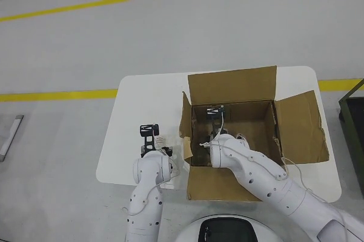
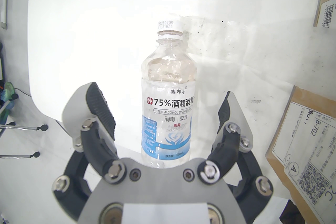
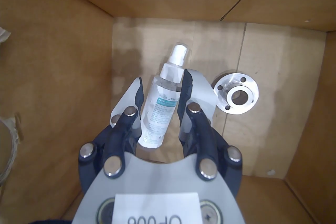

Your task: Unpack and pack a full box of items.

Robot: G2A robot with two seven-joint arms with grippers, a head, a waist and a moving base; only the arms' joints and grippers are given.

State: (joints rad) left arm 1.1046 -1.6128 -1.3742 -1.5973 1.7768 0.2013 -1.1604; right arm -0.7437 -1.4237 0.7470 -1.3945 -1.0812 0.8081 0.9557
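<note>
An open cardboard box point(image 1: 254, 85) stands on the white table point(image 1: 145, 97). My right gripper point(image 3: 163, 76) is down inside it point(image 1: 216, 112), its fingers close against both sides of a white-capped spray bottle point(image 3: 160, 107) that lies slanted on the box floor. A round metal flange point(image 3: 236, 96) lies beside it. Left of the box, my left gripper point(image 1: 157, 150) is over the table. It stands open point(image 2: 160, 92) around a clear bottle point(image 2: 168, 93) with a white cap and a blue label, and its pads point(image 2: 102, 107) are clear of it.
The box's flaps point(image 1: 300, 127) are folded outward on all sides. Its labelled outer wall point(image 2: 302, 146) is close to my left gripper. A dark green frame point(image 1: 357, 139) stands past the table's right edge. Bare tabletop lies beyond the clear bottle.
</note>
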